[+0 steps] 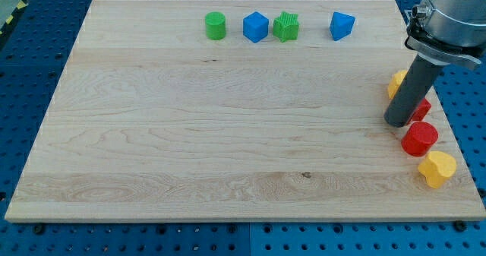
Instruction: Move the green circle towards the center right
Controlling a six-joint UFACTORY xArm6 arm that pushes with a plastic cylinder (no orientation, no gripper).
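Observation:
The green circle (216,26), a short green cylinder, stands near the view's top edge of the wooden board (228,134), left of centre. My tip (396,122) is at the board's right side, far to the right of and below the green circle, with nothing touching it on its left. The rod rises to the arm (448,20) at the view's top right. The tip stands right beside a cluster of red and yellow blocks.
In a row right of the green circle: a blue cube (256,26), a green star-like block (286,26), a blue block (342,26). At the right edge: a yellow block (396,81) and red block (422,108) partly behind the rod, a red cylinder (419,138), a yellow heart (437,169).

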